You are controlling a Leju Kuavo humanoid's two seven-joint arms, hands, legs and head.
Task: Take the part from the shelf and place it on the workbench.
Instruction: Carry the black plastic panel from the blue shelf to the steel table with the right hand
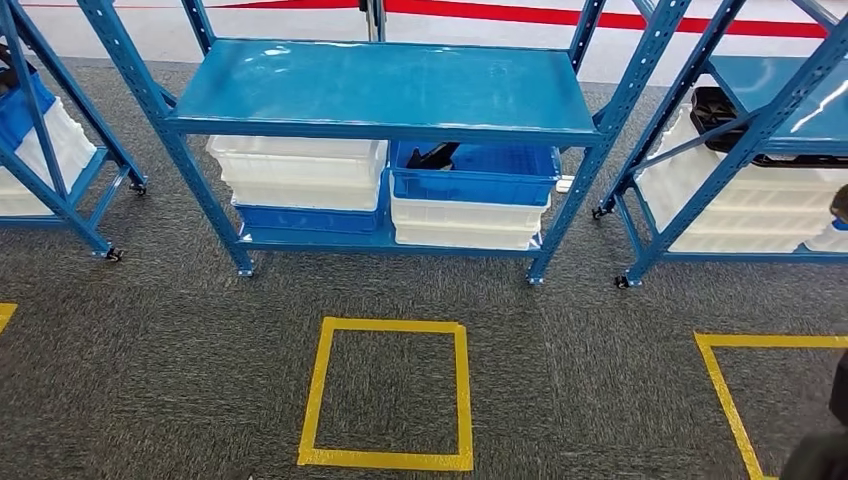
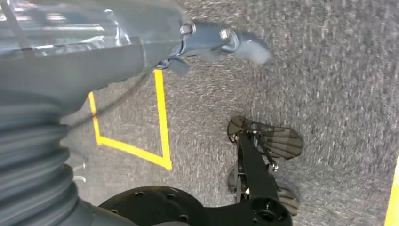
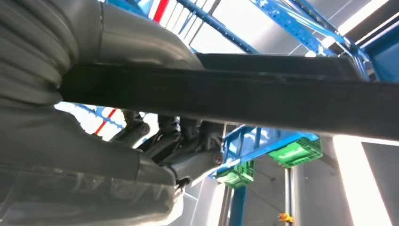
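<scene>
In the right wrist view my right hand (image 3: 181, 139) grips a long black part (image 3: 263, 101), a flat bar that crosses the whole picture, with the fingers curled under it. In the left wrist view my left hand (image 2: 211, 42) hangs over the carpet with its thumb stretched out and nothing in it. In the head view another black part (image 1: 432, 157) lies in a blue crate (image 1: 475, 175) on the lower level of the blue shelf (image 1: 380, 95) straight ahead. A dark shape (image 1: 825, 445) shows at the bottom right corner.
White and blue crates (image 1: 300, 175) are stacked under the shelf. More blue racks stand at the left (image 1: 60, 150) and right (image 1: 760, 130). Yellow tape squares (image 1: 390, 458) mark the grey carpet in front.
</scene>
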